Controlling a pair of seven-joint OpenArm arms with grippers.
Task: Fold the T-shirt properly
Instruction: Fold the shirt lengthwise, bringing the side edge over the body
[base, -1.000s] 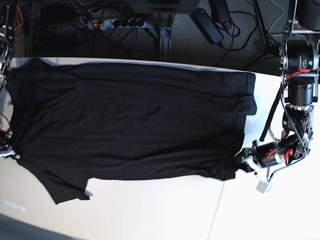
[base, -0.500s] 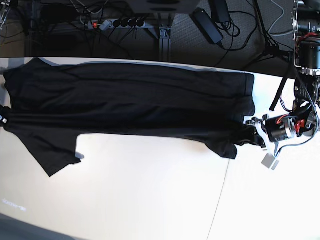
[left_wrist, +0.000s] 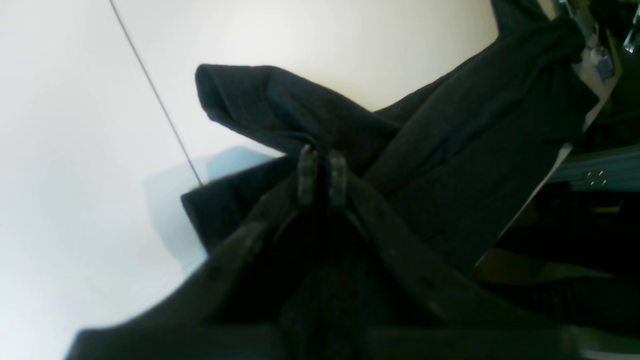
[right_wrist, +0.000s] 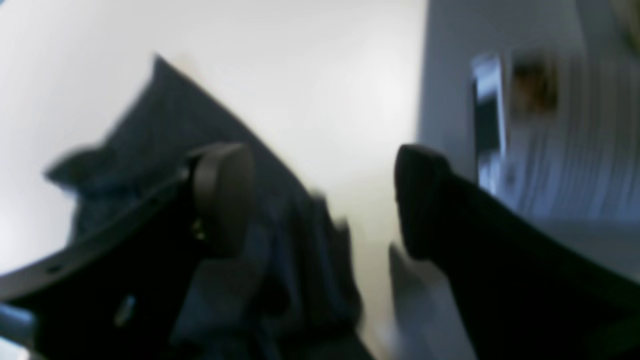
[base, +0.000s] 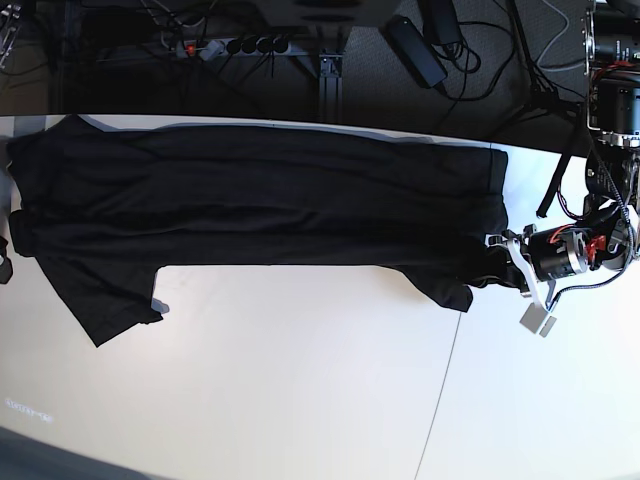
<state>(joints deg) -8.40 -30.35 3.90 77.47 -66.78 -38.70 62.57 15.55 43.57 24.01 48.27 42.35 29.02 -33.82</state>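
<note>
The black T-shirt (base: 260, 200) lies in a long band across the far half of the white table (base: 300, 390), one sleeve (base: 105, 300) sticking out toward the near side at the left. At the right end, my left gripper (base: 497, 262) is shut on a bunched corner of the shirt's edge. The left wrist view shows that gripper (left_wrist: 322, 172) pinching the dark fabric (left_wrist: 450, 125), with a fold rising above it. My right gripper (right_wrist: 320, 197) stands wide open with nothing between its fingers. The T-shirt (right_wrist: 165, 130) shows blurred behind its left finger.
Behind the table's far edge lie a power strip (base: 235, 46), a black adapter (base: 415, 50) and cables. A thin seam (base: 440, 390) runs across the tabletop at the right. A small white tag (base: 536, 320) hangs from the left arm.
The shirt's near edge was carried toward the far side, so the cloth is now a narrower band. My right gripper has opened and let the shirt go; the left stays shut.
</note>
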